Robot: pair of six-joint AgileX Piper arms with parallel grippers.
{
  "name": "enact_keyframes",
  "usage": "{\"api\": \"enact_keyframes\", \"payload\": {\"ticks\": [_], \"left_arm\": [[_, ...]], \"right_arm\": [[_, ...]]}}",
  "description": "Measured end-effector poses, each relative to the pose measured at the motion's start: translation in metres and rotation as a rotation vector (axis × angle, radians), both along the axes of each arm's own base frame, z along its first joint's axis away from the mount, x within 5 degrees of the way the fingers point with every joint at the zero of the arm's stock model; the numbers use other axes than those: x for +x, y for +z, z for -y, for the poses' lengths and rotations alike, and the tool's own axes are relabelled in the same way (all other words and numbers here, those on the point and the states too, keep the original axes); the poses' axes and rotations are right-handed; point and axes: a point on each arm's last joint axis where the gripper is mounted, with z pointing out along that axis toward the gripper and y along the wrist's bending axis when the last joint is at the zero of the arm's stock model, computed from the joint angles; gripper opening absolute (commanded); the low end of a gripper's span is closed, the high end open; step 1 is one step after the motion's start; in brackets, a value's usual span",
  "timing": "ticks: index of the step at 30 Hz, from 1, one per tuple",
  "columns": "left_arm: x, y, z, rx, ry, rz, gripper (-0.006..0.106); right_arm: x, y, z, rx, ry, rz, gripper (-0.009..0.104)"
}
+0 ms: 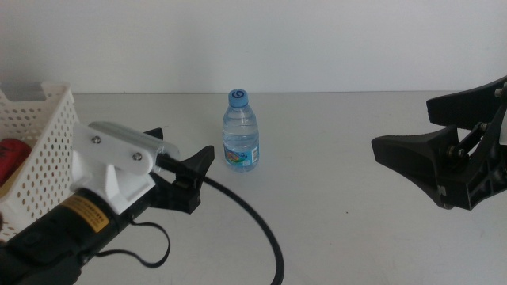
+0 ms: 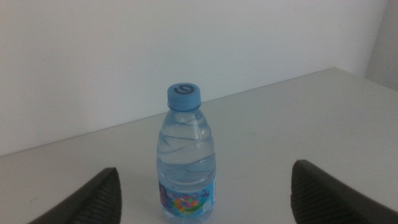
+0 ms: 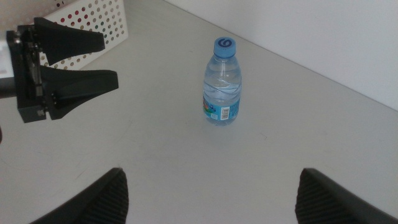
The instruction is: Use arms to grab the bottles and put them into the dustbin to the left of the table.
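Left tool [image 1: 188,169] is mine, jaws spread wide, nothing between them, aimed at the water bottle [image 1: 240,131]. Bottle stands upright on the table [image 1: 333,229], just ahead of my left tool and a little to its side, not touching either jaw. Left wrist view: bottle [image 2: 186,162] sits centred between my two jaws with clear gaps both sides, blue cap [image 2: 184,95] on, colourful label [image 2: 186,200] near its base.

Right tool [image 1: 412,131] also mine, jaws wide apart, holding nothing, well apart from the bottle on the opposite side from my left tool. Right wrist view: bottle [image 3: 222,84] upright ahead of the right tool, past its jaws, and my left tool [image 3: 106,61] shows across from it with both jaws parted, pointing toward the bottle.

Dustbin [image 1: 46,138] is a white perforated basket, beside and slightly behind my left tool on the side away from the bottle. Something red [image 1: 14,152] lies inside it, partly hidden by the wall; can't tell more. Black cable [image 1: 257,226] trails from my left tool across the table.
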Motion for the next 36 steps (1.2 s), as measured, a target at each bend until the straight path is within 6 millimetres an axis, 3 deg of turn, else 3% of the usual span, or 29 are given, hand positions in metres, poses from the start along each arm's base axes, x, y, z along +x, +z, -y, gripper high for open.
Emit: {"api": "enact_keyframes", "payload": {"ticks": [14,24,36], "left_arm": [[0.085,-0.013,0.034,0.050,-0.046,-0.059,0.093],[0.127,-0.040,0.057,0.066,-0.071,-0.100,0.093],[0.160,-0.083,0.065,0.059,-0.028,-0.165,0.093]], "right_arm": [[0.000,0.000,0.000,0.000,0.000,0.000,0.071],[0.000,0.000,0.000,0.000,0.000,0.000,0.071],[0.000,0.000,0.000,0.000,0.000,0.000,0.071]]}}
